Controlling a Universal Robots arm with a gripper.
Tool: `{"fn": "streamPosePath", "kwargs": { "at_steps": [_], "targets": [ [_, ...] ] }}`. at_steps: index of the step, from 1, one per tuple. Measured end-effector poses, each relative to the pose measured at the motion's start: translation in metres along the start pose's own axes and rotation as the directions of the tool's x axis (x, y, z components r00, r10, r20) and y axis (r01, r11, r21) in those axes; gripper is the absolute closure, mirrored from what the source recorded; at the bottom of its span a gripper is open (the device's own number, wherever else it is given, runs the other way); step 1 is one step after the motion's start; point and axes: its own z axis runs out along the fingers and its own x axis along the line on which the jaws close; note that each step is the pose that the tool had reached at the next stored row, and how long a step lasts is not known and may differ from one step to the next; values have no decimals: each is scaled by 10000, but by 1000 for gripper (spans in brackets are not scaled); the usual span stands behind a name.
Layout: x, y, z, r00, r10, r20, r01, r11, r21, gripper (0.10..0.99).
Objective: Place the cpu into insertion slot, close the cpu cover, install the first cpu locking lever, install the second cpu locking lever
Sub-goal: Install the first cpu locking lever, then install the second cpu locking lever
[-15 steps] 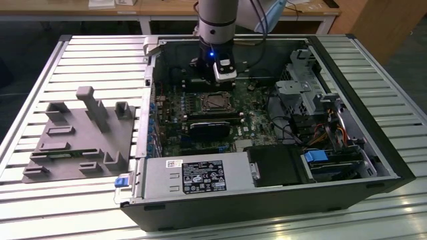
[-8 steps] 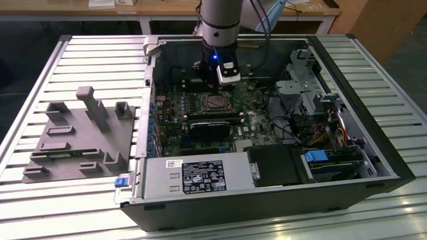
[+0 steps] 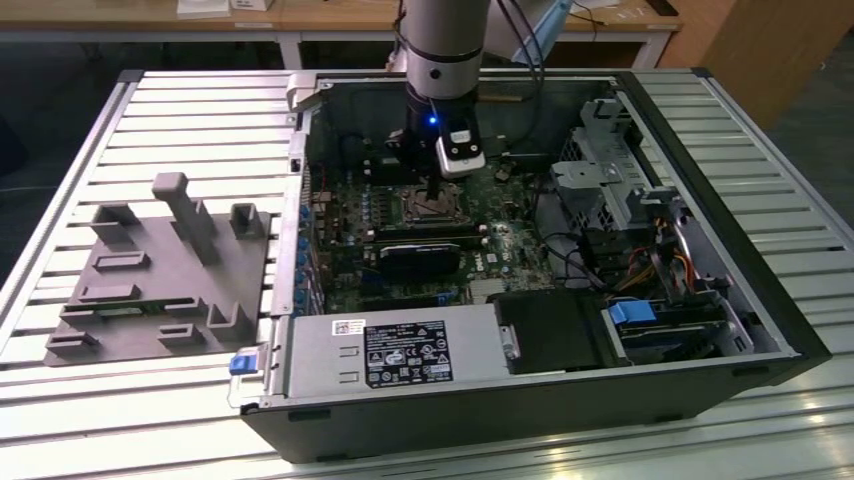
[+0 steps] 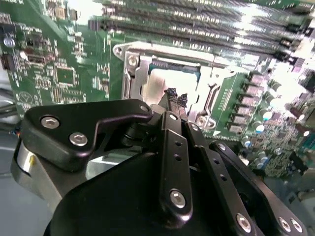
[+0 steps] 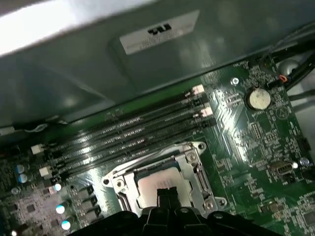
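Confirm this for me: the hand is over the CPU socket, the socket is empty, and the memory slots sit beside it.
Not quite. The insertion slot is not empty: the cpu already lies in it, as the first wrist view shows. The hand is over it, and the memory slots sit beside it.

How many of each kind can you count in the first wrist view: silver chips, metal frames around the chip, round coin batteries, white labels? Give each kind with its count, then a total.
Silver chip: 1
Metal frame around the chip: 1
Round coin battery: 1
White label: 1
Total: 4
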Motion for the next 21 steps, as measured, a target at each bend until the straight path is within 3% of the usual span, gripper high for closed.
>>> {"fn": "streamPosePath", "kwargs": {
  "at_steps": [3,6,15,21],
  "targets": [
    [8,-8,-4,9999,-12,121,12,10000,-23,984],
    [13,-10,-27,9998,-20,182,21,10000,-48,984],
    [11,-2,-221,9998,-51,192,52,10000,-54,984],
    [11,-1,-245,9998,-51,193,52,10000,-54,984]
  ]
}}
